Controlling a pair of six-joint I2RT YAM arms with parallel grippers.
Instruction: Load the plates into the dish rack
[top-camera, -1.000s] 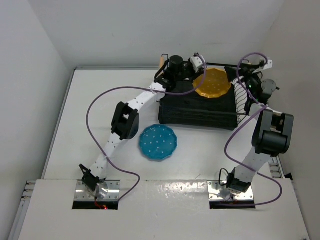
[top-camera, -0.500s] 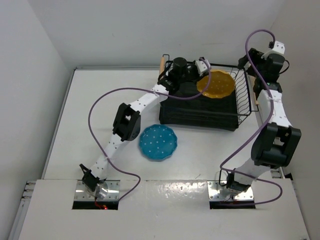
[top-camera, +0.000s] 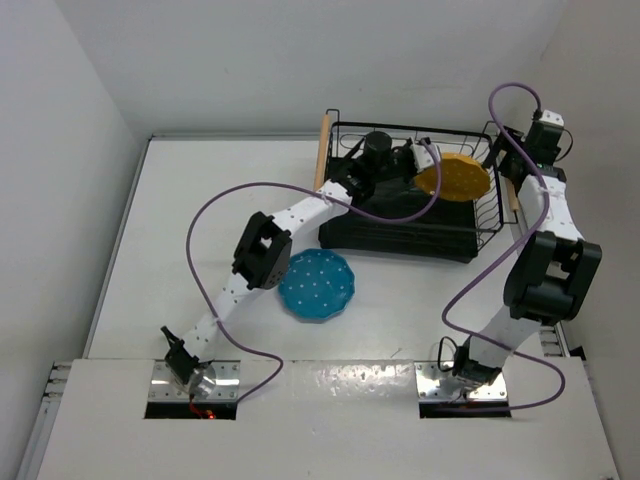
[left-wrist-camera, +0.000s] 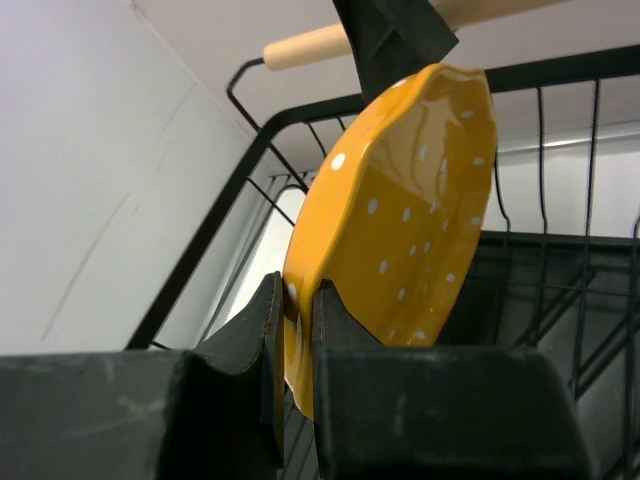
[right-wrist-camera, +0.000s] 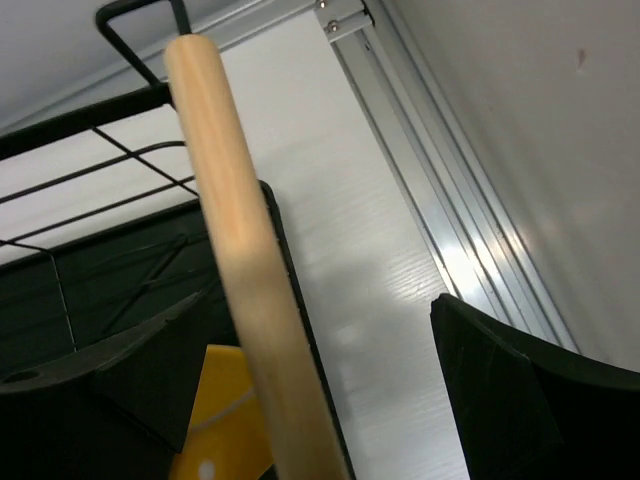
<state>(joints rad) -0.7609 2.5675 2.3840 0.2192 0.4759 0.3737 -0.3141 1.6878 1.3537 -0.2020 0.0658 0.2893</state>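
Observation:
My left gripper (top-camera: 428, 160) is shut on the rim of the yellow-orange dotted plate (top-camera: 458, 177) and holds it tilted inside the black wire dish rack (top-camera: 345, 126), near its right end. In the left wrist view the plate (left-wrist-camera: 400, 220) stands on edge, pinched between my fingers (left-wrist-camera: 252, 330), under a wooden handle (left-wrist-camera: 310, 42). The teal blue plate (top-camera: 316, 285) lies flat on the table in front of the rack. My right gripper (top-camera: 500, 165) is open, with the rack's right wooden handle (right-wrist-camera: 240, 260) between its jaws. A corner of the yellow plate (right-wrist-camera: 215, 420) shows there.
The rack's black tray base (top-camera: 395, 235) sits at the table's back. A metal rail (right-wrist-camera: 440, 200) runs along the table's right edge beside the wall. The left arm's purple cable (top-camera: 215, 200) loops over the table's left half.
My left gripper has carried the yellow plate rightwards to the rack's right end and tipped it more on edge. My right gripper has come down onto the rack's right wooden handle.

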